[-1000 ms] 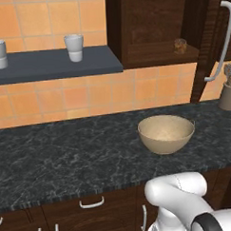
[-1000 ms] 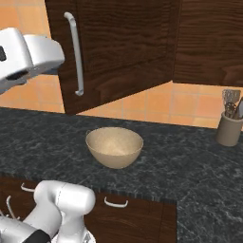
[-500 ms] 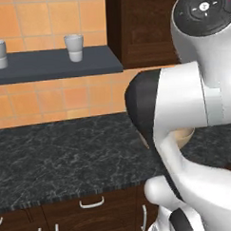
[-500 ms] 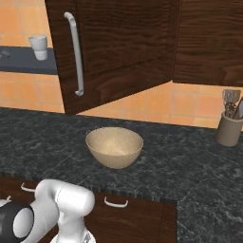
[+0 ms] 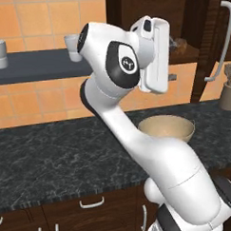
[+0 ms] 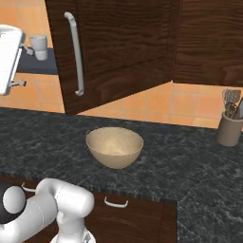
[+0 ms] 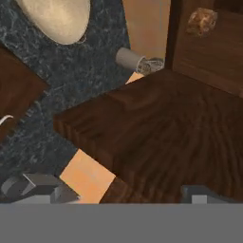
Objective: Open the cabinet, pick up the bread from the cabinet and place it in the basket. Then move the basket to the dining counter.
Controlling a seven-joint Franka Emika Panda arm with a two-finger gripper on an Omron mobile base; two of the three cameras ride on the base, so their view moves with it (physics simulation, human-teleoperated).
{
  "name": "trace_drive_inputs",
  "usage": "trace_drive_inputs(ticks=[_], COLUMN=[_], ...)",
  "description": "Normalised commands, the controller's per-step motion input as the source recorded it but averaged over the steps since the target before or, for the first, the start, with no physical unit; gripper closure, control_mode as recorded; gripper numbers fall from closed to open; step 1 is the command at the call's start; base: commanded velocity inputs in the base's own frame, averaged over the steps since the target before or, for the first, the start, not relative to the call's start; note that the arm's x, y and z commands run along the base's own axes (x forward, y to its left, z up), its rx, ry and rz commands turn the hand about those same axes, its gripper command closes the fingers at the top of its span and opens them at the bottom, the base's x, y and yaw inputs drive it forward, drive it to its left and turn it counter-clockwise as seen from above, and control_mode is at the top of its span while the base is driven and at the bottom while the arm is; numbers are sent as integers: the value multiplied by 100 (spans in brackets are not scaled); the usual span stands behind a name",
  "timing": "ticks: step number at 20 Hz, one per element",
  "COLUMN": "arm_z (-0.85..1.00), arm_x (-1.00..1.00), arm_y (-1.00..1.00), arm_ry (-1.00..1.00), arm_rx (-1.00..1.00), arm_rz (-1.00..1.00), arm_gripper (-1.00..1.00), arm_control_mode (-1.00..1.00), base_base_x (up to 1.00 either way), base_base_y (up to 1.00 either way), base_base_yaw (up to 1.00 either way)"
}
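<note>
Left base view: arm is raised mid-frame, claw [image 5: 171, 58] held up at cabinet [image 5: 199, 18] height, jaws spread wide, nothing gripped. Cabinet door [image 6: 114, 42] is swung only partly open, so the opening step is judged still under way; the bread pick is not yet begun. Bread [image 5: 180, 44] sits on the cabinet shelf, just right of the claw. Basket [image 5: 166, 128] stands on the black worktop [image 5: 48, 158] below. Next: claw to be moved right against the door, swinging it further open. Versus half a second ago, the hand has been swung toward the shelf.
</note>
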Motion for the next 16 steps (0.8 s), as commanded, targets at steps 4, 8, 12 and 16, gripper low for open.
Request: trace_drive_inputs(ticks=[4,8,12,16], arm_z=[-10,9,38,8], arm_x=[93,21,-100,-99], arm_y=[-70,-100,-100,-100], arm_ry=[31,19,1,0], arm_rx=[-21,-4,12,22], arm_rz=[-18,-15,-10,-3], arm_gripper=[-100,-100,-100,-100], arm_control_mode=[-100,-100,-100,-100], base_base_x=[0,0,0,0], base_base_y=[0,0,0,0], base_base_yaw=[0,0,0,0])
